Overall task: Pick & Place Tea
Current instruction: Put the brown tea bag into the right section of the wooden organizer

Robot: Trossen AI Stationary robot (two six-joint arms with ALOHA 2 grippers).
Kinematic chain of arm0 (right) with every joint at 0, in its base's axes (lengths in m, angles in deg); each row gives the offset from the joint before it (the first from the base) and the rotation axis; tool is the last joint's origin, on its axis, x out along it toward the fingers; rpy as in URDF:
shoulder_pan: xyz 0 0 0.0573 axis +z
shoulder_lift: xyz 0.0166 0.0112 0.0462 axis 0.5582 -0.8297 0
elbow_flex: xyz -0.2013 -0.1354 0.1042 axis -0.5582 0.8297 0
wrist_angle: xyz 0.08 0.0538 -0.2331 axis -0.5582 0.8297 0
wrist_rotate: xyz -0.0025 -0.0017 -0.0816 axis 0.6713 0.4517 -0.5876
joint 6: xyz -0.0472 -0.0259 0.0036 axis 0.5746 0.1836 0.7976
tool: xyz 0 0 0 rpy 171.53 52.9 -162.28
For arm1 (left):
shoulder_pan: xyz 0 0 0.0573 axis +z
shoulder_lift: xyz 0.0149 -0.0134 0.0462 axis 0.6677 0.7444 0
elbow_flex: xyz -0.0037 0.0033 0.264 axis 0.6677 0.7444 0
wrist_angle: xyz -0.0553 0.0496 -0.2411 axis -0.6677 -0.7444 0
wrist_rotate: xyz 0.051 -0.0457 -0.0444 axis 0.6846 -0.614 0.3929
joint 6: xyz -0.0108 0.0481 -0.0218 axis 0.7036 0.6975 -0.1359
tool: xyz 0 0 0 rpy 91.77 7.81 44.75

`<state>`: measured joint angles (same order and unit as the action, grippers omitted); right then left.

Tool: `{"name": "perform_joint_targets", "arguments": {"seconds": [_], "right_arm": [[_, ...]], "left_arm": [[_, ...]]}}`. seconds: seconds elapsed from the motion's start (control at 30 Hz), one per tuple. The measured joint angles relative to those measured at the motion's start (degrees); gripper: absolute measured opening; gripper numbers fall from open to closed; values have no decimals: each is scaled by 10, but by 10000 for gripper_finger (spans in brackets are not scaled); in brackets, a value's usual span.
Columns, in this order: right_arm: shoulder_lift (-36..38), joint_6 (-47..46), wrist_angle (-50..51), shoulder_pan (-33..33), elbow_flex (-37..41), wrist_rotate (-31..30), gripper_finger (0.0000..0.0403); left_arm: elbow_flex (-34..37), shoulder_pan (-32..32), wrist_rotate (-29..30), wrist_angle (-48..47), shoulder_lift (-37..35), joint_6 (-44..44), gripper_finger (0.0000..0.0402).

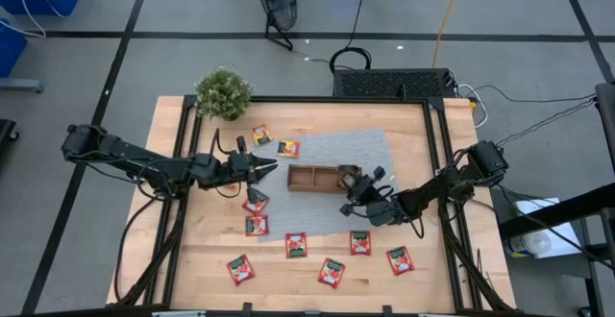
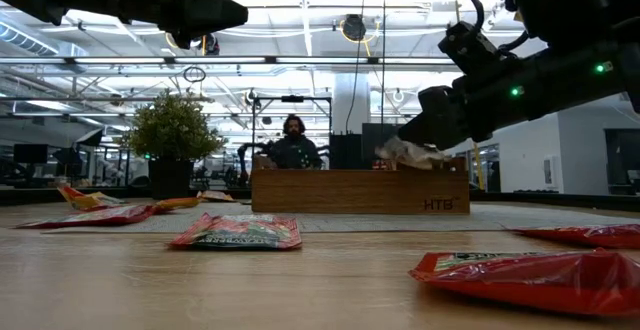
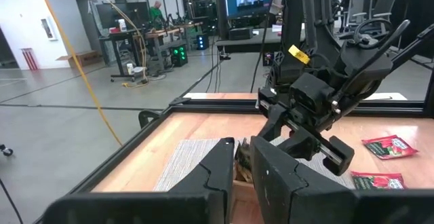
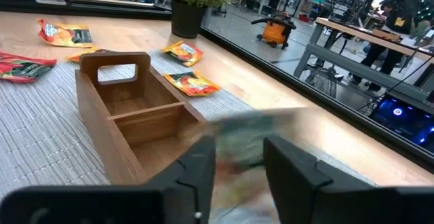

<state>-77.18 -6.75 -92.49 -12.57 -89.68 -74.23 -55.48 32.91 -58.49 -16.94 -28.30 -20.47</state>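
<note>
The brown wooden tray (image 1: pixel 312 178) (image 4: pixel 129 108) stands on a grey mat (image 1: pixel 370 149). My right gripper (image 1: pixel 354 186) (image 4: pixel 239 149) is opening around a grey-brown tea sachet (image 1: pixel 347 175) (image 2: pixel 412 152) just above the tray's right end. My left gripper (image 1: pixel 272 168) (image 3: pixel 243 153) hovers off the tray's left end, its fingers narrowly open and holding nothing. Several red sachets (image 1: pixel 296 245) lie flat along the table's near side. Two orange-yellow sachets (image 1: pixel 288 148) lie beyond the tray. My right gripper has the grey-brown sachet (image 4: pixel 254 139) between its two parting fingers, coming slanting down from the table's right. The sachet is lifted clear and sticks out past the fingertips over the tray's right compartment. Which edge the fingers have is blurred.
A small potted plant (image 1: pixel 223 93) stands at the table's far left corner. Red sachets (image 2: pixel 235 232) (image 2: pixel 540 270) lie close to the low camera. The grey mat shows between the tray and the near row of sachets. A person (image 2: pixel 293 145) sits beyond the table.
</note>
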Motion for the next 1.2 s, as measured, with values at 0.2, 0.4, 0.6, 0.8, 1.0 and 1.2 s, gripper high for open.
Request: {"name": "perform_joint_targets", "arguments": {"seconds": [0.2,0.4,0.6,0.8,1.0,1.2], "right_arm": [[0,2,0,0,0,0,140],[0,64,-42,0,0,0,132],[4,200,-147,0,0,0,133],[91,247,-70,9,0,69,137],[166,101,294,15,-77,255,134],[136,17,538,14,-155,319,103]], "left_arm": [[0,0,0,0,0,0,58],[0,0,0,0,0,0,58],[0,0,0,0,0,0,58],[0,0,0,0,0,0,58],[0,0,0,0,0,0,58],[0,0,0,0,0,0,58]]}}
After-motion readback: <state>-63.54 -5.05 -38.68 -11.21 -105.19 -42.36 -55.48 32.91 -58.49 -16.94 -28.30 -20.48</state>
